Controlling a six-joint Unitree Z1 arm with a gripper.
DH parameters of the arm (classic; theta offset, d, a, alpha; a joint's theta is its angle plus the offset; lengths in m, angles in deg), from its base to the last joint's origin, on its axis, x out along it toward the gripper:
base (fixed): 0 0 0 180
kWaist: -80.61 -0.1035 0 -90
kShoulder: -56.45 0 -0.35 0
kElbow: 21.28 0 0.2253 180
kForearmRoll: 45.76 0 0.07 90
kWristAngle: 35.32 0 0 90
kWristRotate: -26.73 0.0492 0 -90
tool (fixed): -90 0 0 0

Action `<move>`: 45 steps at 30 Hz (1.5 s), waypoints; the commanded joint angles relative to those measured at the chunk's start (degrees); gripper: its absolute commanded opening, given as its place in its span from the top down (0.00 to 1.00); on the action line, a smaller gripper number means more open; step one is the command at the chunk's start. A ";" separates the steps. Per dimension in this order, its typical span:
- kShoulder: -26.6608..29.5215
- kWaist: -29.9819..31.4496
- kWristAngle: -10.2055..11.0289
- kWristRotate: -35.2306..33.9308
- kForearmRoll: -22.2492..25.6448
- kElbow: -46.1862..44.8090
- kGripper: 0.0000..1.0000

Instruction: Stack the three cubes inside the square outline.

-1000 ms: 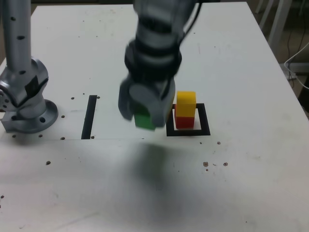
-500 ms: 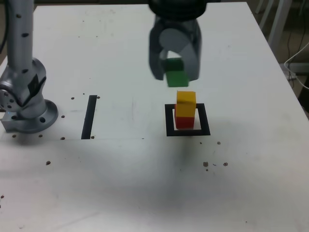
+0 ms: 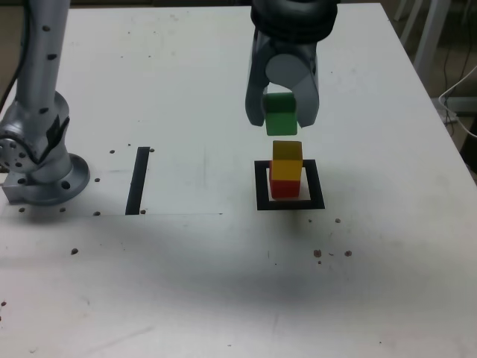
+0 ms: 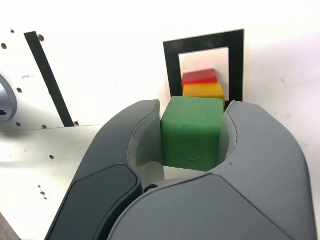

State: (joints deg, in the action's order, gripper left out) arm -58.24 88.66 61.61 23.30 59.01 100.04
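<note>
White and flat, the big table [image 3: 186,261] has small dark holes in it, and a straight black strip [image 3: 138,180] lies on it between the arm's round base [image 3: 46,181] and the square outline [image 3: 317,184]. High up over the outline is the pincer [image 3: 281,118], and its two fingers are squeezed on the green cube [image 3: 281,115], one on each side. Below it, the yellow cube [image 3: 288,160] sits on top of the red cube [image 3: 285,188], and the red one is down inside the outline. I can see a bit of space between the green cube and the yellow one in the exterior view, so they look apart. The cubes look hard and light, like toy blocks, so they probably won't squash or break. Their sides look smooth, so they might slip a little. Two flat sides across from each other are the best place to hold one, near the middle, just like now. There is no box or cup here. The outline is just a flat black frame, with the red cube and its pale middle inside it. Next, the green cube should go down slowly and straight, because a bump could knock the yellow one off.
</note>
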 commanded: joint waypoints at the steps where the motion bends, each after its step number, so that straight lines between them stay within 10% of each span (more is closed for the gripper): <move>1: -0.82 -0.18 -0.45 0.01 0.83 -0.17 0.72; 45: -1.85 1.09 -2.72 -0.53 -4.39 -3.08 0.59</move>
State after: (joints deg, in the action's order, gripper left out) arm -60.01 89.63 58.80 22.62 54.74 97.05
